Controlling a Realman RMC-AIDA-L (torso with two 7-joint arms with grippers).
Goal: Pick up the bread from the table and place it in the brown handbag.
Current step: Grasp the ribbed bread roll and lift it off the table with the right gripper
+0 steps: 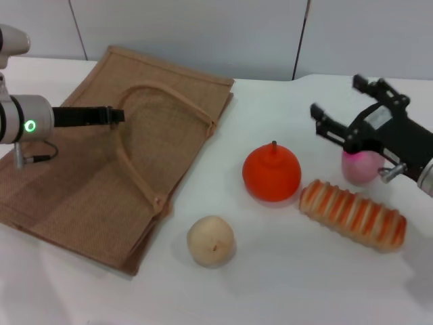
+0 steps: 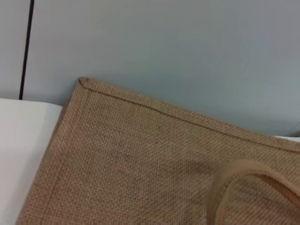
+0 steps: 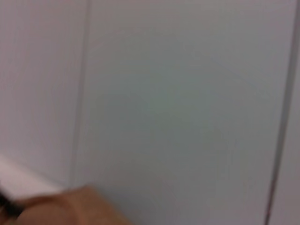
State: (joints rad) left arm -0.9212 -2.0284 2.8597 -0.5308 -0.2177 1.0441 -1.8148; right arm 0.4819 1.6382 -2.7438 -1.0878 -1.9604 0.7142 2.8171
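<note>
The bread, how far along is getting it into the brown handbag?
Nothing is done yet: the bread lies on the table, beside the orange fruit. In hand: the right hand hovers open above and behind the bread, holding nothing. The left hand is over the brown handbag, which lies flat. Left to do: grasp, carry and drop the bread in the bag.

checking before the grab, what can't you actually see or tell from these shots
- Pink ball: head view, partly hidden behind the right gripper.
- Brown handbag opening: head view, it lies flat, so the inside is unseen; the left gripper hangs over it.
- Bread: absent from both wrist views.
- Right wrist view: mostly blurred wall.
</note>
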